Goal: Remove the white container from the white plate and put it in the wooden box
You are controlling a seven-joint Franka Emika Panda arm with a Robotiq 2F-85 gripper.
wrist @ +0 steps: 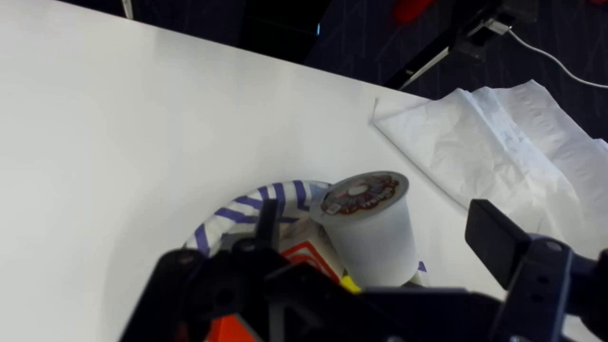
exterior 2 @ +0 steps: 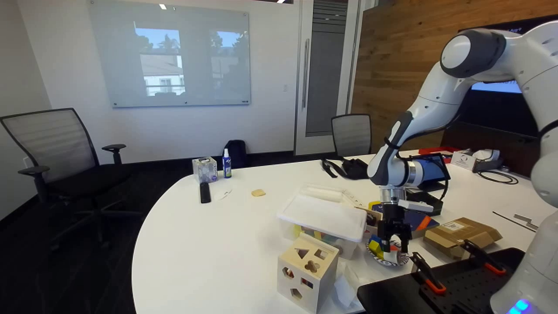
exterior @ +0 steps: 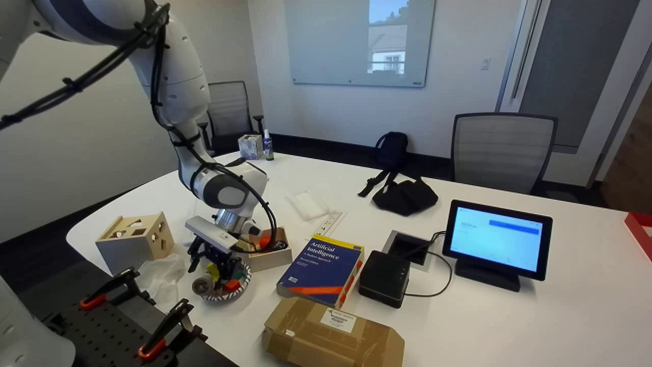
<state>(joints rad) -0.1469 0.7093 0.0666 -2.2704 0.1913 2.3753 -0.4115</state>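
The fingers [wrist: 496, 244] of the gripper [wrist: 379, 232] stand wide, pointing down from the bent arm [exterior 2: 436, 100]. Between them in the wrist view sits the white container [wrist: 380, 249], a tilted, tapered cup with a doughnut-printed lid, on the white plate [wrist: 235, 213] by its purple-striped rim. Past one finger spreads tabletop [wrist: 85, 156], the edge running beyond the cup; past the other lie a crumpled white sheet [wrist: 498, 142] and, farther out, the wooden box [exterior 2: 297, 280].

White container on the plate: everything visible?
Tapered white container, plastic-looking, flat round lid on, printed with a brown ring and lettering. It rests tilted in the striped plate beside a red-marked block; contacts beneath are hidden. In the wrist view it shows between the tool's open fingers, a gap each side.
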